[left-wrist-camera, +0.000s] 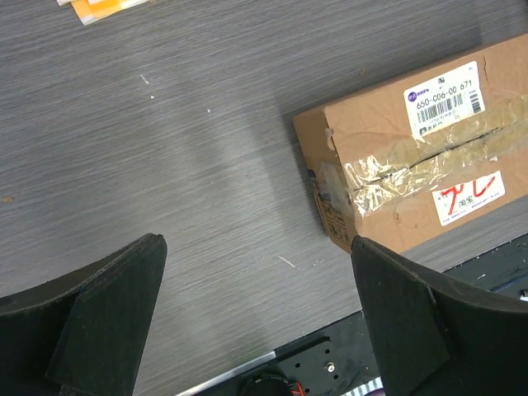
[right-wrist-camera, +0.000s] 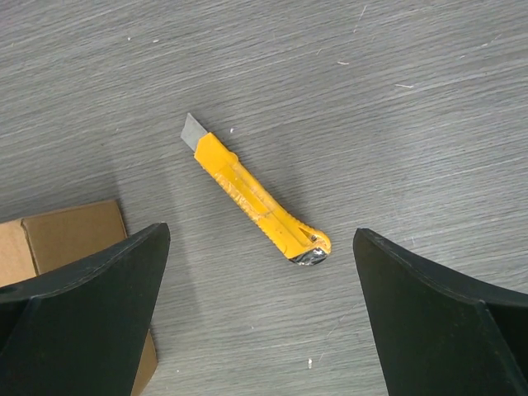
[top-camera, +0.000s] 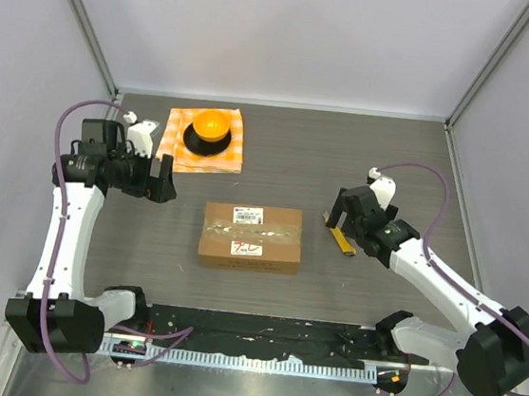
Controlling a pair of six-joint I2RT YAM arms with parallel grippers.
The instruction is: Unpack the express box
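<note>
The express box (top-camera: 250, 238), a brown carton with a white label, a red-marked sticker and clear tape along its shut seam, lies flat at the table's middle. It also shows in the left wrist view (left-wrist-camera: 421, 157) and its corner in the right wrist view (right-wrist-camera: 70, 235). A yellow utility knife (top-camera: 341, 238) with its blade out lies right of the box, seen clearly in the right wrist view (right-wrist-camera: 256, 205). My right gripper (right-wrist-camera: 260, 309) is open and empty, hovering above the knife. My left gripper (left-wrist-camera: 256, 318) is open and empty, left of the box above bare table.
An orange-and-white checkered cloth (top-camera: 236, 152) at the back left carries a black dish holding an orange object (top-camera: 211, 127). A black rail (top-camera: 259, 329) runs along the near edge between the arm bases. Grey walls enclose the table.
</note>
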